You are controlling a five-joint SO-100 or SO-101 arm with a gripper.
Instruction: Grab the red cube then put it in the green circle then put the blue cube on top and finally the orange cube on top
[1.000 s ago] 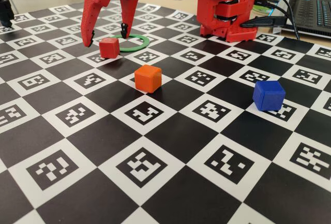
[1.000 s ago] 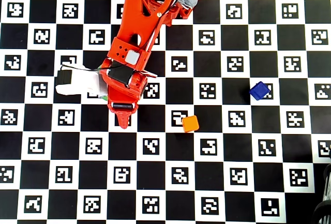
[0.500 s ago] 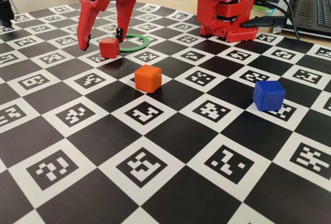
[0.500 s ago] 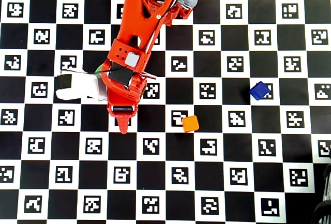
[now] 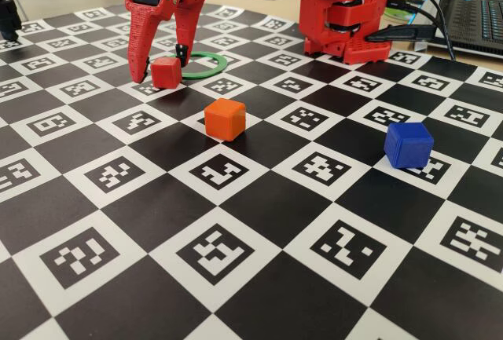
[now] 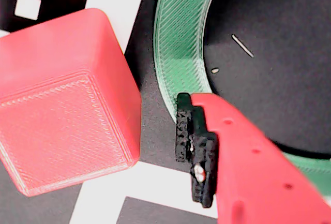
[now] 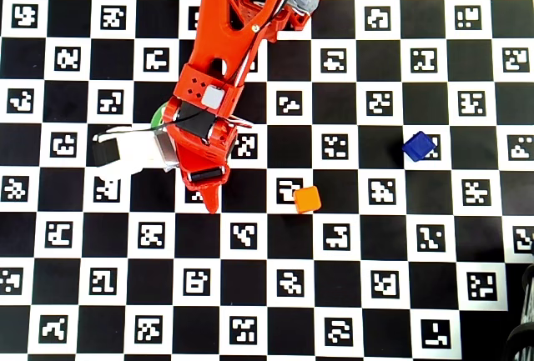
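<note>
The red cube [image 5: 166, 72] sits on the checkered board just left of the green circle [image 5: 206, 65], outside it. My red gripper [image 5: 159, 69] stands over the cube, open, one finger on each side. In the wrist view the red cube [image 6: 62, 105] fills the left, with a gap between it and the black pad of one finger [image 6: 194, 146], which reaches over the ring's edge [image 6: 181, 43]. The other finger is out of that view. The orange cube [image 5: 225, 118] and the blue cube [image 5: 409, 144] lie apart on the board. In the overhead view the arm hides the red cube.
The arm's red base [image 5: 346, 14] stands at the back of the board, with cables and a laptop [image 5: 471, 18] to its right. The overhead view shows the orange cube [image 7: 307, 199], the blue cube [image 7: 418, 146] and a sliver of the ring [image 7: 156, 113].
</note>
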